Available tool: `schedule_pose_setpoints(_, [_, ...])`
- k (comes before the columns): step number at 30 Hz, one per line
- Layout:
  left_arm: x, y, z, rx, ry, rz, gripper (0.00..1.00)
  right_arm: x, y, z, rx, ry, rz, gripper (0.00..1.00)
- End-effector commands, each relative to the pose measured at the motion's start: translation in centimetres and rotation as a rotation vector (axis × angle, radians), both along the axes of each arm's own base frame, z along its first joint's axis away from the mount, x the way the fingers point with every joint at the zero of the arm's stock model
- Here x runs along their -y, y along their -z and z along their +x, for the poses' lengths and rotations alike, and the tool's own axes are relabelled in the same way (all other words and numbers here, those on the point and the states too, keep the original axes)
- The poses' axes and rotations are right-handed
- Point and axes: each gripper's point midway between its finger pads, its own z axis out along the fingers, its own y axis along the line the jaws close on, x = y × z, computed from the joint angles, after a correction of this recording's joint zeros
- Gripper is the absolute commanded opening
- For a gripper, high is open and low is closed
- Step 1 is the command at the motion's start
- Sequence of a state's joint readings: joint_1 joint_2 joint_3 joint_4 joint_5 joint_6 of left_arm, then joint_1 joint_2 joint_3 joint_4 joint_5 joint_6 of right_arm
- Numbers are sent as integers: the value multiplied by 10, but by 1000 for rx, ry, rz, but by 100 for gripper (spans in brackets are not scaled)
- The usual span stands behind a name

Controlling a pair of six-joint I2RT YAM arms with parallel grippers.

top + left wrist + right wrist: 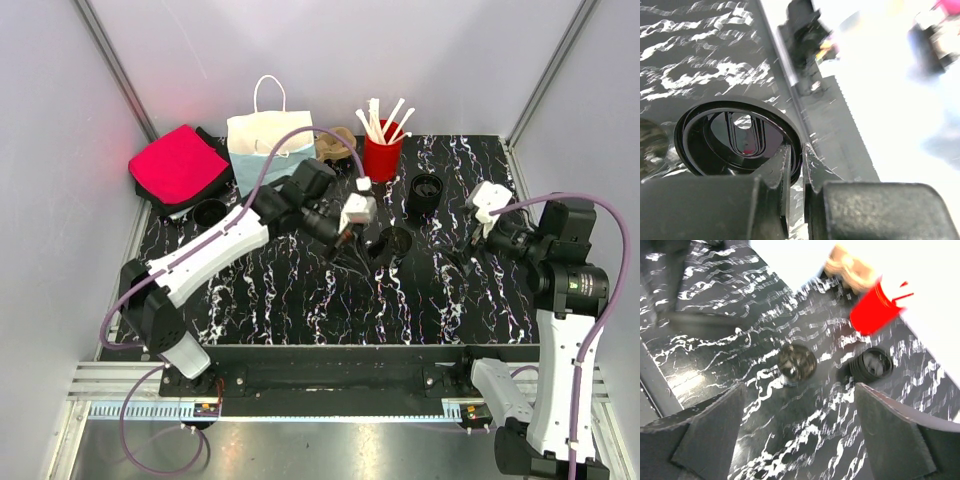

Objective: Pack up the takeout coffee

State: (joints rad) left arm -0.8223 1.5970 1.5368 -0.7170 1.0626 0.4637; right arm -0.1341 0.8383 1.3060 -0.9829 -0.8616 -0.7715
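Observation:
The takeout coffee [393,243] is a small dark cup with no lid on it, at the middle of the marbled table. My left gripper [368,240] reaches it from the far left. In the left wrist view a black lid [735,135] shows its oval sip slot. My left gripper [797,150] is shut on the lid's near rim, one finger inside the rim and one outside. The cup is not lifted. My right gripper [472,255] hangs open to the right of the cup. In its own view my right gripper [800,385] holds nothing, and the coffee [796,362] lies ahead.
A white and pale blue paper bag [268,145] stands at the back. Beside it are a tan object [337,145] and a red cup of stirrers [382,155]. A stack of black lids [425,192] stands behind the coffee. A pink cloth [180,165] and a black round item [210,212] lie back left.

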Motion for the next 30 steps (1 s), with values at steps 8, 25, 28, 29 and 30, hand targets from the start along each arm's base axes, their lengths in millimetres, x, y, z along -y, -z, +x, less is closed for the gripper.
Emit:
schedule_pose_setpoints(8, [-13, -41, -4, -502, 228, -99, 5, -23, -8, 16, 219, -251, -48, 92])
schedule_pose_setpoints(25, [2, -26, 37, -746, 219, 13, 1, -56, 49, 34, 173, -264, -145, 74])
schedule_pose_setpoints(28, [1, -27, 45, -750, 203, 12, 1, -64, 55, 31, 149, -276, -153, 65])
schedule_pose_setpoints(29, [2, -27, 46, -748, 204, 10, 1, -64, 59, 32, 143, -268, -166, 64])
schedule_pose_setpoints(30, [2, -28, 47, -748, 203, 10, 1, -66, 62, 31, 134, -274, -166, 62])
